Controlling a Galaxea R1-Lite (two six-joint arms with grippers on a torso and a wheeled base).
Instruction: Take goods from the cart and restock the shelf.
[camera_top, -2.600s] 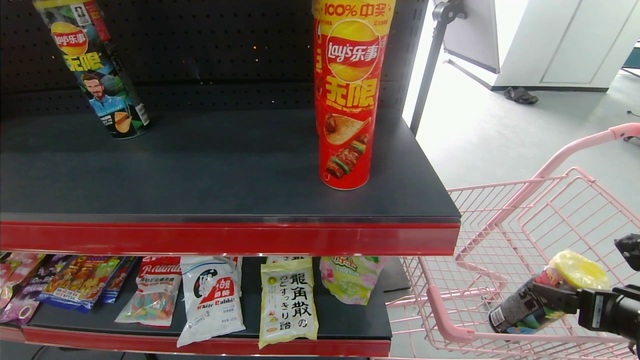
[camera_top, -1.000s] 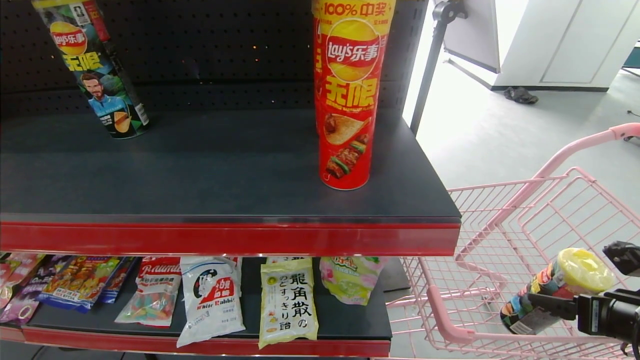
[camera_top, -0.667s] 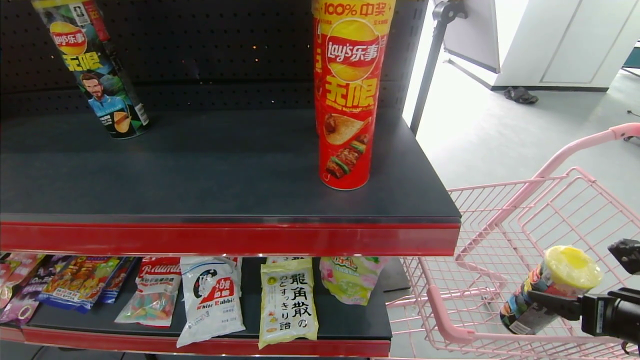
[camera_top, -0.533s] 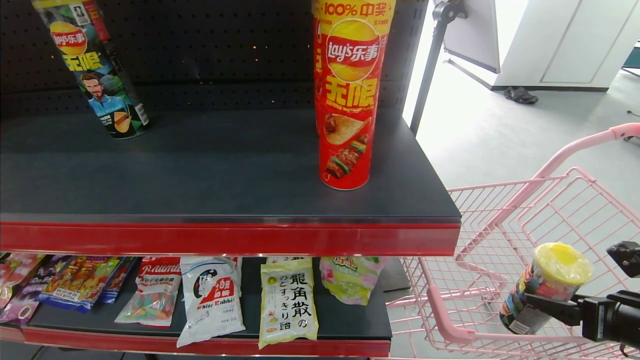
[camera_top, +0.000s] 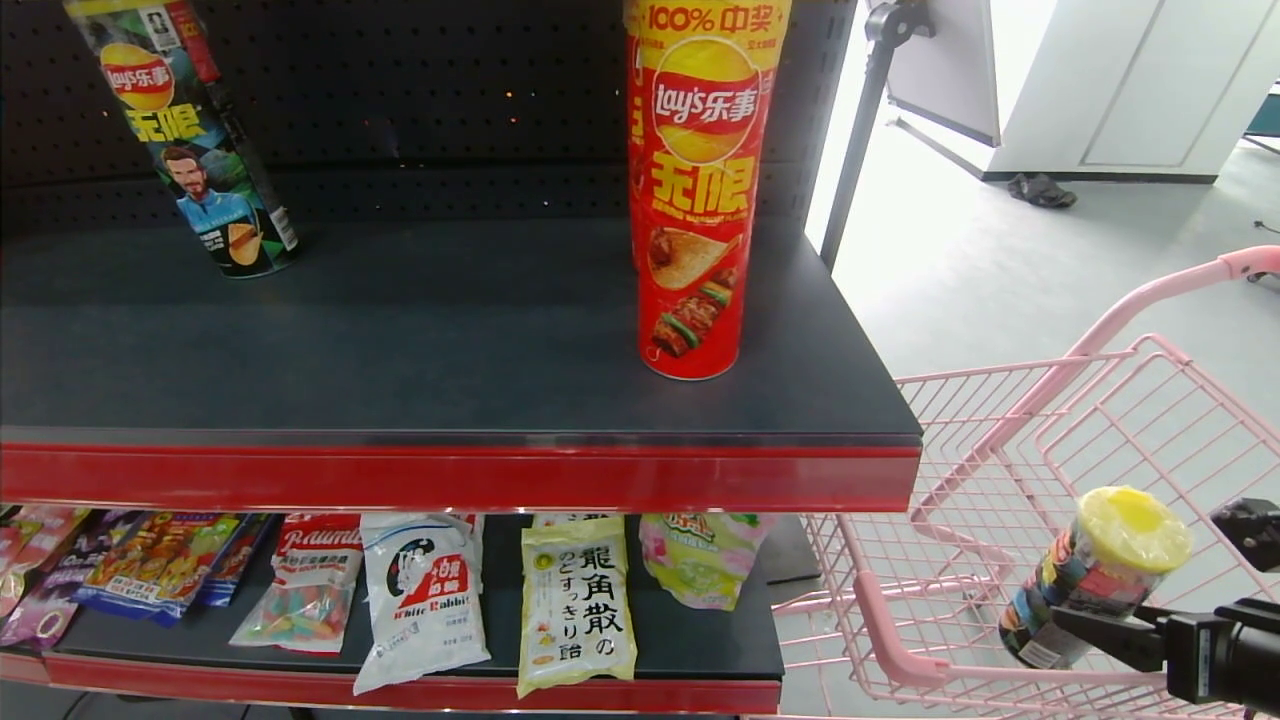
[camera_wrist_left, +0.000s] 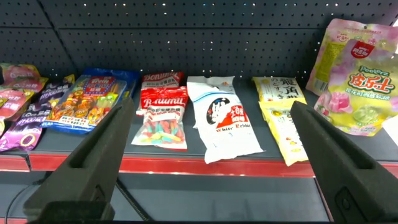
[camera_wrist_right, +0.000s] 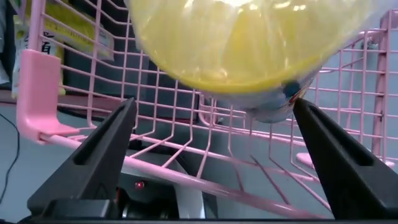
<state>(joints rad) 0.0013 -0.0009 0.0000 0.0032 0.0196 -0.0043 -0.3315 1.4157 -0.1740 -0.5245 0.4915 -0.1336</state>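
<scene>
The right hand (camera_top: 1085, 615) is open beside the body of a chip canister (camera_top: 1095, 565), which rests tilted in the basket of the pink cart (camera_top: 1000, 440), its yellow lid (camera_top: 1135, 515) uppermost. The canister is probably light and fairly stiff, a thin-walled tube that could dent under a hard squeeze. Its smooth printed wrap looks slippery, so a hold across the middle of the body would likely be steadier than one by the lid, which might pop off. The upper shelf (camera_top: 420, 330) has bare board between a red chip canister (camera_top: 695, 200) and a dark chip canister (camera_top: 200, 150). The shelf's red front lip (camera_top: 450, 478) and the cart's wire rim lie in the way there, and the tall red canister could easily be tipped. The left hand (camera_wrist_left: 211, 109) hangs with its fingers apart before the lower shelf (camera_wrist_left: 174, 163), which carries snack bags.
</scene>
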